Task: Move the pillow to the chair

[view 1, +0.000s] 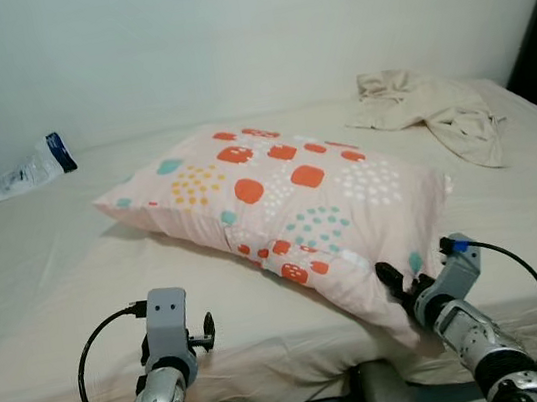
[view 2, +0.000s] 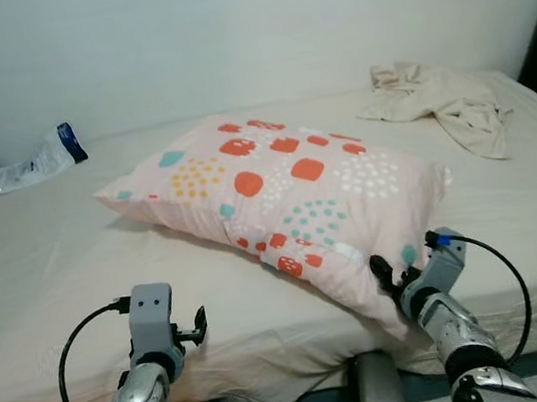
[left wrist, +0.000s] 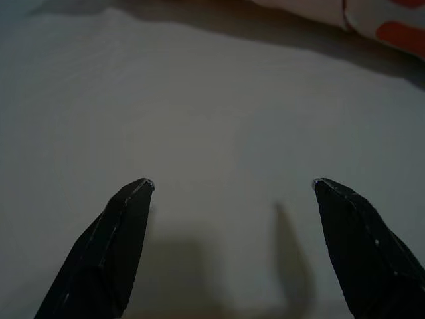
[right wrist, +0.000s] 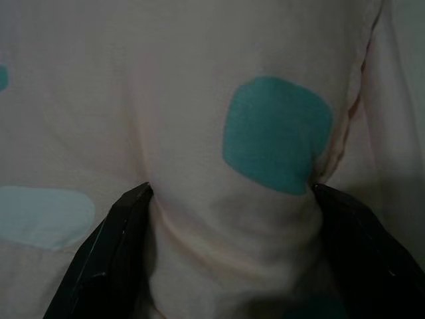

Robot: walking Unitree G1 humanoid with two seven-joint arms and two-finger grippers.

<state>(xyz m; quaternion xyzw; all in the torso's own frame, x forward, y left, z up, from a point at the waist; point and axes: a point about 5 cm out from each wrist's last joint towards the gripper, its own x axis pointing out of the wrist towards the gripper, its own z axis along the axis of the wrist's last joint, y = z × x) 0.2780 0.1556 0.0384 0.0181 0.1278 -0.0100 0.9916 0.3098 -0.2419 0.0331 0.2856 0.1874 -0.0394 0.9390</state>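
You are looking down at a bed (view 1: 39, 286) with a pale sheet, and the pillow (view 1: 289, 203) lies across its middle, a pink one printed with orange, teal, yellow and white spots, its long side running from far left to near right so that one corner reaches the near edge of the mattress. Your right gripper (right wrist: 229, 199) is at that near right corner: in the right wrist view its two black fingers (right wrist: 106, 259) stand spread apart with the pillow fabric bulging between them and pressing against both, next to a teal patch, so the pincer is wide with the cloth in its gap rather than clamped on it. Your left gripper (left wrist: 231, 185) sits over the bare sheet near the front edge, left of the pillow and apart from it, its fingers wide and holding nothing. On the far left of the bed lies a crumpled clear plastic bag (view 1: 24, 173) with a dark blue end, and on the far right a rumpled beige garment (view 1: 432, 111)
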